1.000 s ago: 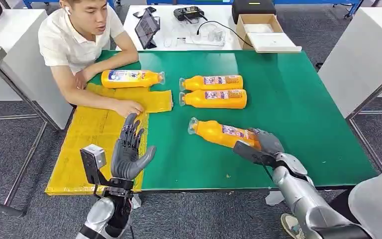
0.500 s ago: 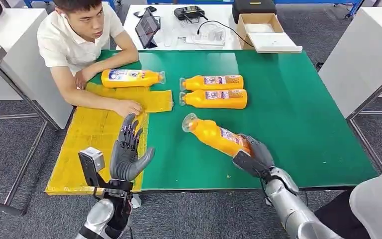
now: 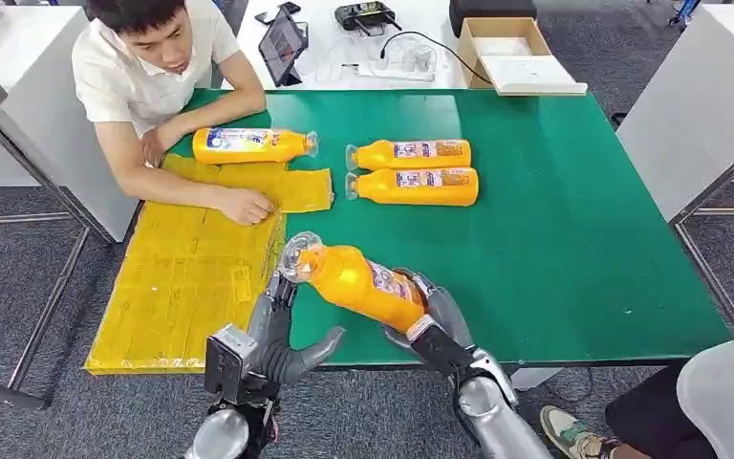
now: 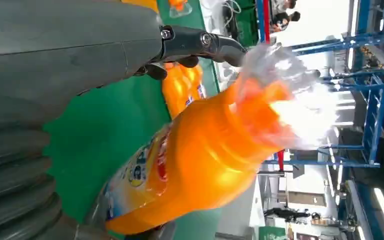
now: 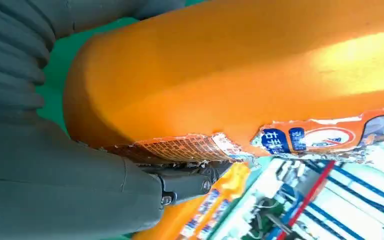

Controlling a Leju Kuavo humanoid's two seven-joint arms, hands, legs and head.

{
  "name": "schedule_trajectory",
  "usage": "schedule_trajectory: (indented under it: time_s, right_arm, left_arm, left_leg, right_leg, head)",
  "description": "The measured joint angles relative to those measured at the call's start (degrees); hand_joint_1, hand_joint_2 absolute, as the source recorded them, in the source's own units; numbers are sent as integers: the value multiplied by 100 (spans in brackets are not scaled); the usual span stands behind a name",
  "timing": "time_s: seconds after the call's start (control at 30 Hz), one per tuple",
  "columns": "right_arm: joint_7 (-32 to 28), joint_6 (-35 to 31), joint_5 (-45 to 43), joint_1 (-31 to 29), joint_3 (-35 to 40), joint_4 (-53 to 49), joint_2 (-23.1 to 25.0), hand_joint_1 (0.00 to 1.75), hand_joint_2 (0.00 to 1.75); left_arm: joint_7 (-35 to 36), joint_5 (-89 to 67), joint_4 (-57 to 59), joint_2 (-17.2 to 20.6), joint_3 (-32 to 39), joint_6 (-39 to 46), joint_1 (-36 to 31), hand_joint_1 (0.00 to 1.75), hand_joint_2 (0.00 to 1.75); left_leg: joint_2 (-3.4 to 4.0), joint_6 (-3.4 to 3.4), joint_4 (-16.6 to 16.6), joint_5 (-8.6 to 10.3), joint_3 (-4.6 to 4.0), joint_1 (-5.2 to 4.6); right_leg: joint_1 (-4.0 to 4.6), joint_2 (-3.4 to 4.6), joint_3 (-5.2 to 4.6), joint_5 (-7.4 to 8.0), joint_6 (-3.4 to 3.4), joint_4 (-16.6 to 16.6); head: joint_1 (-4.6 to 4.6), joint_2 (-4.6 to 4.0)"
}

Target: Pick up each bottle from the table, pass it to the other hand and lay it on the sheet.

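Bottle (image 3: 363, 284) now rides above the counter's (image 3: 573, 239) near edge, gripped at its base by the right hand (image 3: 430, 316); a second ago it lay on the green. Its cap has swung toward the left hand (image 3: 282, 339), spread open beside it (handover looks imminent). Four bottles in all: one held, two side by side, one beside the sheet (image 3: 186, 277).

Green table (image 3: 554, 249) bears yellow sheet (image 3: 191, 277), three bottles (image 3: 411, 170).
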Motion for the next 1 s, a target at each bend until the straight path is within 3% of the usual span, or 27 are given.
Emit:
schedule_trajectory:
  time_s: [0.5,1.0]
  right_arm:
    - [-124,-186,-79,44,942,-9,341,175,175]
    - [-173,-256,11,-32,1176,151,361,175,175]
  left_arm:
    - [4,897,118,-59,-343,-454,-62,0,175]
    - [83,1567,116,-55,-286,-747,-111,0,175]
  left_leg:
    - [0,0,0,0,-10,2]
    - [-1,0,0,0,-11,1]
  right_leg:
    - [1,-1,-12,0,0,1]
    - [1,-2,-13,0,0,1]
  head:
    - [2,2]
    - [2,0]
